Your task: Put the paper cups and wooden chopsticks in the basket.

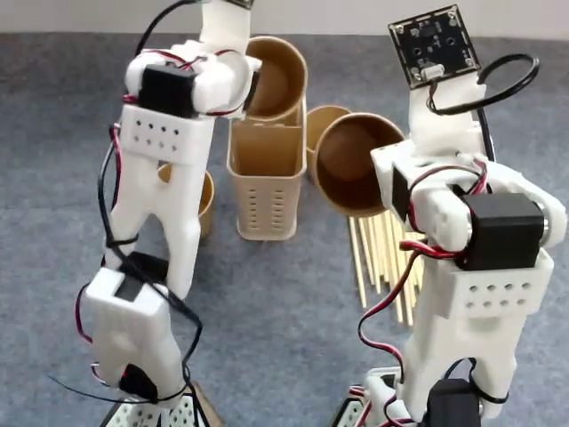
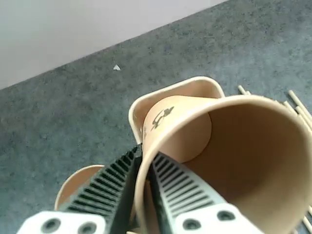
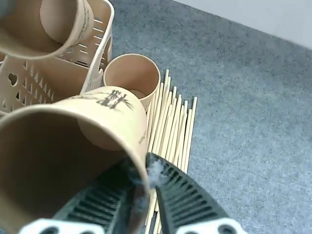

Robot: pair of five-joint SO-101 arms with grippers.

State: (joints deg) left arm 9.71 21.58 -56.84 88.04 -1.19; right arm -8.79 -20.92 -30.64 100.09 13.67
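High view: left arm (image 1: 164, 178) is leaning up-frame at left, holding left cup (image 1: 277, 76) above the basket (image 1: 265, 178), upper centre. Right arm (image 1: 480, 258) is holding right cup (image 1: 360, 165) centre-right and partly hiding the chopsticks (image 1: 384, 258) on the bench.
Left wrist view: left gripper (image 2: 145, 157) is pinching its cup's rim.
Right wrist view: right gripper (image 3: 141, 165) is clamping its cup's wall; fingertips are blurred.

Matt paper cups (image 3: 73, 141), wooden chopsticks (image 3: 176, 127), plastic basket (image 1: 265, 182)

Grey, felt-like table covering (image 1: 267, 311), pale wall (image 2: 73, 29) along its far edge
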